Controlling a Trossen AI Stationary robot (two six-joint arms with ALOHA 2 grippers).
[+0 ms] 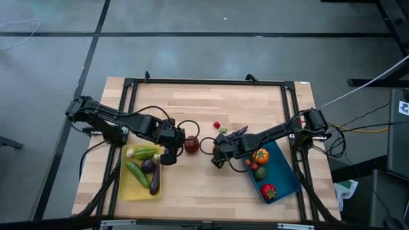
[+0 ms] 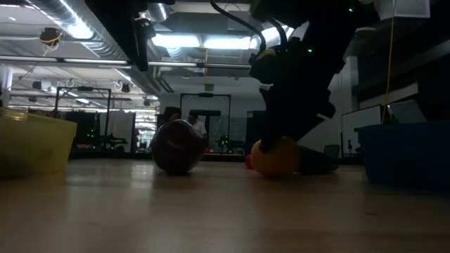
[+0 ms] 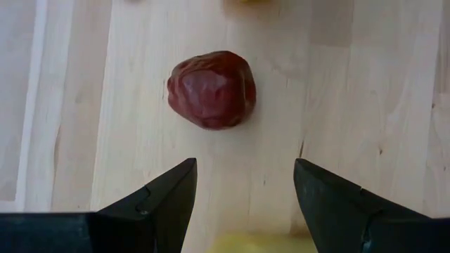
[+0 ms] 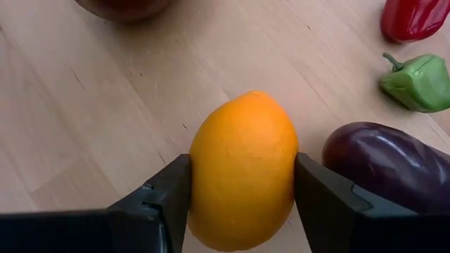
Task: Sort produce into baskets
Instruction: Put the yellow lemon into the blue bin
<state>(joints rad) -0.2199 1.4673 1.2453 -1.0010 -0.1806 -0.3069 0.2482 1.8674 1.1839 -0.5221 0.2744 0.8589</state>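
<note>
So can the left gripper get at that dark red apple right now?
Probably yes. The left gripper is open and faces the dark red apple, with only bare table between them. The right gripper is off to the side, closed on the orange.

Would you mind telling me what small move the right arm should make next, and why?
Probably lift the orange fruit straight up off the table. The right gripper has both fingers against the fruit's sides, which still sits on the wood beside a purple eggplant. Raising it first should clear the eggplant before carrying it toward the blue basket.
</note>
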